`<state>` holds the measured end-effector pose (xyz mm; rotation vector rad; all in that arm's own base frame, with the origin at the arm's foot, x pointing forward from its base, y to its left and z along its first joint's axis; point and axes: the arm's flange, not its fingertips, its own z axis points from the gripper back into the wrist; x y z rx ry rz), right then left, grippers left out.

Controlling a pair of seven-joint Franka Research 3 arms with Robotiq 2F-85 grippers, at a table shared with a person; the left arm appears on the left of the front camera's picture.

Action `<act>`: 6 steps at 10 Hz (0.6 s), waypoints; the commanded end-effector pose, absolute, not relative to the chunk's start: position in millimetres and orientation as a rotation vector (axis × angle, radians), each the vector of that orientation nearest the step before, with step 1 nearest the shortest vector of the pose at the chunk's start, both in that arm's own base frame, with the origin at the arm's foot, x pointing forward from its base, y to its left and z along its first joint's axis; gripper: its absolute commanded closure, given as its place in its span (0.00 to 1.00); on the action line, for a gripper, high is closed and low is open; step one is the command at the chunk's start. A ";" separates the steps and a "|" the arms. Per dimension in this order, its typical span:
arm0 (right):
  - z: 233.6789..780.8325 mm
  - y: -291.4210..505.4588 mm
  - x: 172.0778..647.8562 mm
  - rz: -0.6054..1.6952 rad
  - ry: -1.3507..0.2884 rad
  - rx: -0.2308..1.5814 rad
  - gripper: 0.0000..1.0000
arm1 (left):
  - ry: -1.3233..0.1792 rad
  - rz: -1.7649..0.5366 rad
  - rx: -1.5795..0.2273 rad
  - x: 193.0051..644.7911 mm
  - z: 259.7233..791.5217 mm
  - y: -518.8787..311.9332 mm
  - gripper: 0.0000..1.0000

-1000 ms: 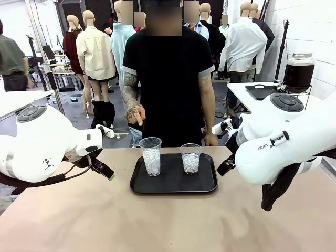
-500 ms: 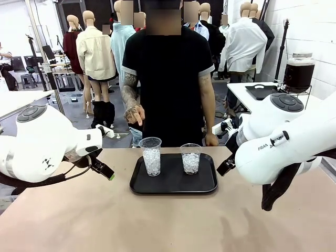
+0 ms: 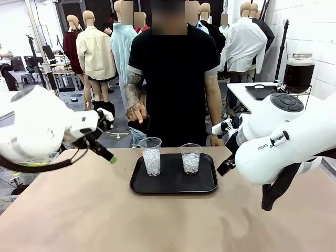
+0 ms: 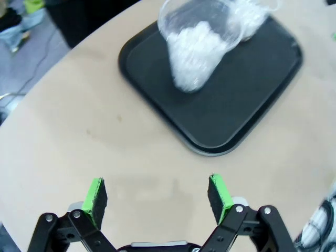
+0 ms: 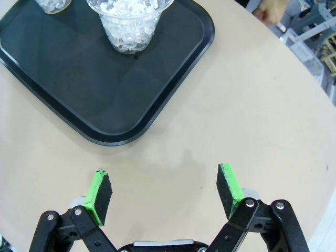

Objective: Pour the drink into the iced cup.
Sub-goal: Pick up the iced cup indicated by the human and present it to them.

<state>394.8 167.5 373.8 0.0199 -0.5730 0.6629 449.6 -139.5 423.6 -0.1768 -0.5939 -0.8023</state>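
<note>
Two clear iced cups stand on a black tray (image 3: 173,184): the left cup (image 3: 151,156) and the right cup (image 3: 190,158). The drink (image 3: 298,75) is dark brown liquid in a lidded glass dispenser jar on a white side table at the far right. My left gripper (image 3: 107,156) hangs open above the table, left of the tray. In its wrist view the left gripper (image 4: 157,194) holds nothing, with an iced cup (image 4: 197,52) ahead. My right gripper (image 3: 226,167) sits right of the tray. The right gripper (image 5: 164,193) is open and empty, short of an iced cup (image 5: 128,23).
A person in a black shirt stands at the far side of the table with one hand (image 3: 137,112) raised above the left cup. A second black tray (image 3: 262,92) lies on the side table by the dispenser. Bare tan tabletop (image 3: 157,220) spreads in front of the tray.
My left arm has lifted and its gripper has risen a little, staying left of the tray. The person has shifted slightly. The right arm has not moved.
</note>
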 end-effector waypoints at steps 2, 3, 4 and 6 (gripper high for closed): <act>373.5 167.5 394.8 0.663 -0.572 0.020 0.00 | -0.451 -1.056 -0.333 541.3 405.8 -98.6 0.00; 373.5 167.5 394.8 0.663 -0.572 0.020 0.00 | -0.444 -1.124 -0.333 561.5 394.1 -98.0 0.00; 373.5 167.5 394.8 0.663 -0.572 0.020 0.00 | -0.447 -1.156 -0.309 575.7 388.2 -95.2 0.00; 373.5 167.5 394.8 0.663 -0.572 0.020 0.00 | -0.432 -1.254 -0.389 578.2 372.8 -110.4 0.00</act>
